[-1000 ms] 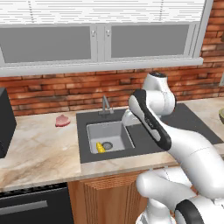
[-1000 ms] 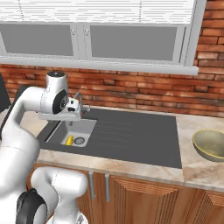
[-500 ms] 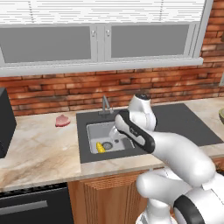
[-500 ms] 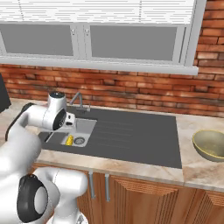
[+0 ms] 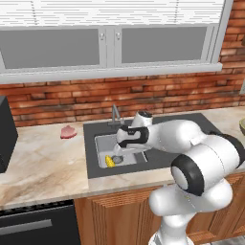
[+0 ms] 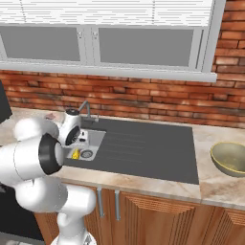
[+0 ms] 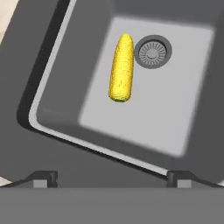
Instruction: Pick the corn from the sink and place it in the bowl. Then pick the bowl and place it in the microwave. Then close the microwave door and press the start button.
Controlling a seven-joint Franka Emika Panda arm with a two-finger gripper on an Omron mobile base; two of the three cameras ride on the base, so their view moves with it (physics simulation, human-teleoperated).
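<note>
Yellow corn (image 7: 121, 68) lies ahead of the spread, empty gripper (image 7: 111, 178), beside the drain (image 7: 152, 51); a skewed descent risks the cob being rolled away.

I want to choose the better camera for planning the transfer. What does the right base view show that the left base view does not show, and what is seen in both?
Only the right base view shows most of the bowl, standing on the counter to the right of the dark ribbed panel.

Only the left base view shows the pink lump plainly, on the counter left of the sink, and a black box at the left edge.

Both show the corn lying in the basin beside the drain, the faucet, and the arm reaching down over the sink.
</note>
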